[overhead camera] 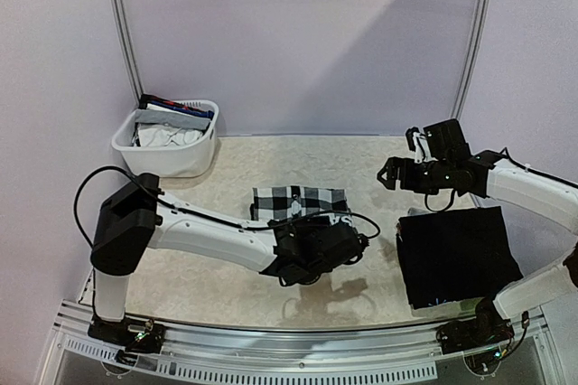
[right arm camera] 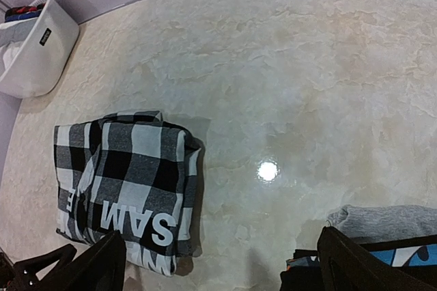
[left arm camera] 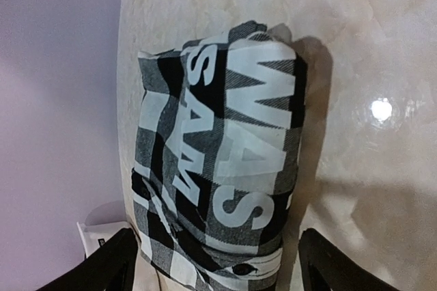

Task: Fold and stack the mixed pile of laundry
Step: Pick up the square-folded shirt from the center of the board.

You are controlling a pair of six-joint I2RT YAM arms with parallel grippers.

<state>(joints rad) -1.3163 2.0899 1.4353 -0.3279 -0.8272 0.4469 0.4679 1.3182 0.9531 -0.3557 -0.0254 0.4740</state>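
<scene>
A folded black-and-white checkered shirt (overhead camera: 298, 200) with white letters lies flat in the middle of the table. My left gripper (overhead camera: 312, 224) hovers over its near edge, open. In the left wrist view the shirt (left arm camera: 218, 147) fills the space between the two fingers (left arm camera: 113, 264), which stand wide on either side without touching it. My right gripper (overhead camera: 391, 173) is raised to the right of the shirt, open and empty (right arm camera: 218, 253). A folded black garment (overhead camera: 459, 254) tops a stack at the right. Grey (right arm camera: 389, 221) and blue (right arm camera: 410, 255) pieces show at the stack's edge.
A white plastic basket (overhead camera: 135, 154) stands at the back left with white, grey and blue cloths (overhead camera: 172, 127) in it; it also shows in the right wrist view (right arm camera: 41, 55). Light walls enclose the table at the back and sides.
</scene>
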